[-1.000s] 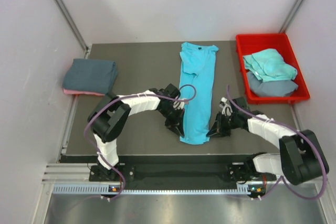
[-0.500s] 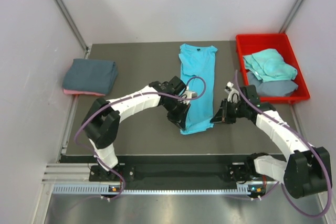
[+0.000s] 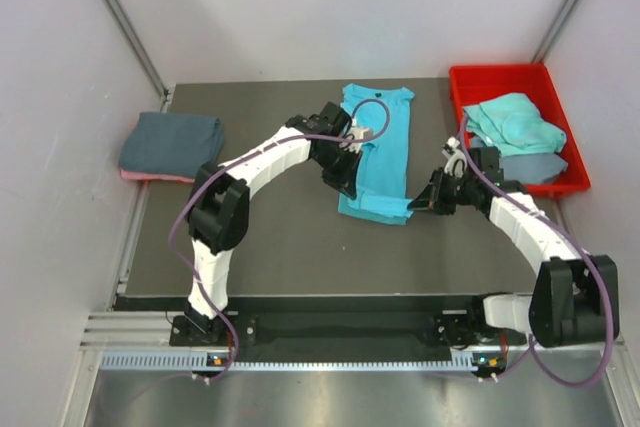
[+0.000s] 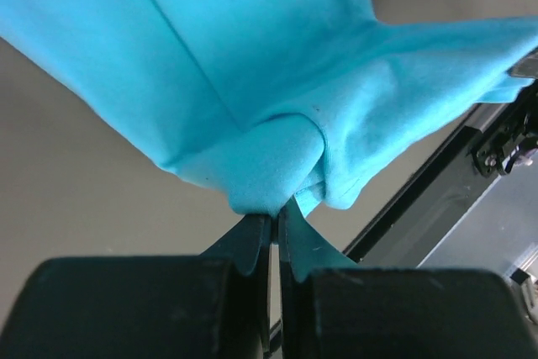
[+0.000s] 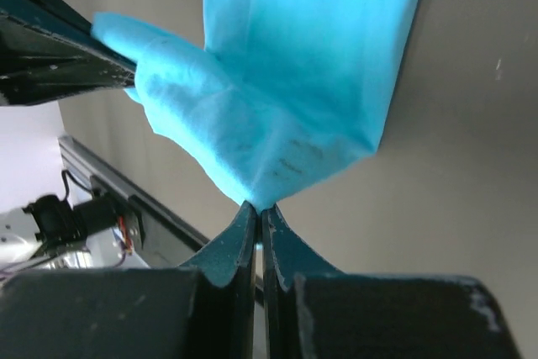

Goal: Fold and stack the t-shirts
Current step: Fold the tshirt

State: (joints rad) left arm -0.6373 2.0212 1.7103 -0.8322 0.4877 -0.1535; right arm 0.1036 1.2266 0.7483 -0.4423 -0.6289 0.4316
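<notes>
Turquoise t-shirt [image 3: 380, 142], left gripper [image 3: 345, 195] clamped on its hem corner, right gripper [image 3: 414, 207] clamped on the opposite corner, cloth spanning between them, collar end ahead of both.

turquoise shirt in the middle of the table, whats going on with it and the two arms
Both arms are partway through folding the turquoise t-shirt. The left gripper and the right gripper are each shut on a corner of its near hem, holding that end up off the table, doubled over toward the collar. A folded grey shirt sits on a pink one at the table's left edge, and two more shirts lie crumpled in the red bin on the right.
</notes>
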